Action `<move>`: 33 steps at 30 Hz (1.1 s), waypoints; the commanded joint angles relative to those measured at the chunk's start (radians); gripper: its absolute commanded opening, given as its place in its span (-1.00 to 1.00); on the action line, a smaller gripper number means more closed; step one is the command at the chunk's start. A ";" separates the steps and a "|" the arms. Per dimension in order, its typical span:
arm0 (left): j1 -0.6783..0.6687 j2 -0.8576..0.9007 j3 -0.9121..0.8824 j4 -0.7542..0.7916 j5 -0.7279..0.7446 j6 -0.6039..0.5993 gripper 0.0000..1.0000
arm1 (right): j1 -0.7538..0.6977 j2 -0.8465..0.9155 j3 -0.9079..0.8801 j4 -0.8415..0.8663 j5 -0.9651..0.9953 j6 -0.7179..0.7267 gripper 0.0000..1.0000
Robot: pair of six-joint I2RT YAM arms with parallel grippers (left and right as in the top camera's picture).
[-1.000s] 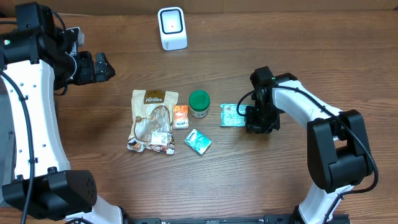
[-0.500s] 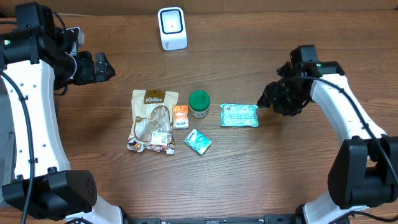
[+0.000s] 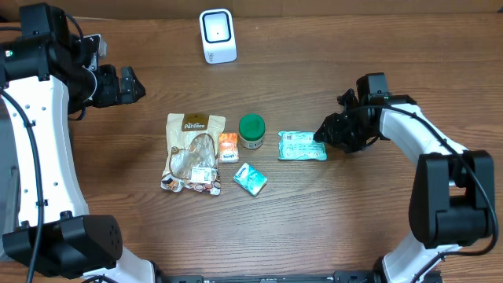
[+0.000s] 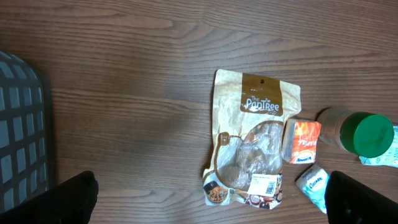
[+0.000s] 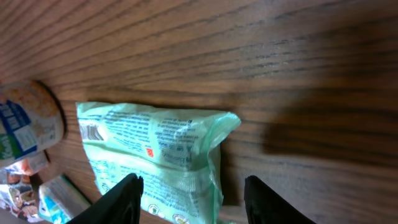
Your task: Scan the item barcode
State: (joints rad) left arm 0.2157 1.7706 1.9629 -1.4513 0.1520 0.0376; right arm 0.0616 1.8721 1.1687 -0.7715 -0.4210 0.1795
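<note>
**Inspector:** Report the worktop [image 3: 354,228], left to right.

**Operator:** Dark wood-grain surface. At the far left, my left wrist camera catches the edge of a grey grid-patterned object [image 4: 17,124]; I cannot tell what it is. My left tool [image 3: 135,85] hangs above bare wood with its fingers spread fully wide and nothing in them. The white, rounded scanner [image 3: 218,35] stands upright at the rear edge, well apart from everything else.

**Inspector:** And the goods?

**Operator:** They lie in a loose cluster at the centre. First is a crinkled tan snack pouch [image 3: 192,153] with a clear window, lying flat. Just beside it is a small orange sachet [image 3: 228,147], then a squat jar with a green round lid [image 3: 251,126], upright. In front of those lies a small teal packet [image 3: 251,179], turned askew.

**Inspector:** The item to scan?

**Operator:** The mint-green packet [image 3: 302,146] is soft, glossy printed film, lying flat just right of the jar. The jar crowds its left end. A dark striped patch shows near that end on my right wrist camera.

**Inspector:** Right tool?

**Operator:** The right tool [image 3: 321,135] sits low at the packet's right end. Its fingers are parted at about half their spread and straddle that end. They are not clamped, and a gap shows beside one finger [image 5: 261,199].
</note>
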 commanded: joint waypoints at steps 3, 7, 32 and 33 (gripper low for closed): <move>-0.007 -0.010 0.015 0.001 -0.003 0.028 0.99 | 0.005 0.084 -0.005 0.023 -0.040 -0.014 -0.05; -0.007 -0.010 0.015 0.001 -0.003 0.028 0.99 | 0.006 0.165 -0.005 0.039 -0.108 -0.032 -0.16; -0.007 -0.010 0.015 0.001 -0.003 0.028 0.99 | -0.150 -0.196 0.051 -0.132 -0.419 -0.103 -0.92; -0.007 -0.010 0.015 0.001 -0.003 0.028 0.99 | -0.152 -0.237 0.051 -0.148 -0.420 -0.103 -0.92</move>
State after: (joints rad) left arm 0.2157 1.7710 1.9629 -1.4509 0.1520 0.0372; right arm -0.0826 1.7660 1.1988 -0.8951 -0.7952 0.0917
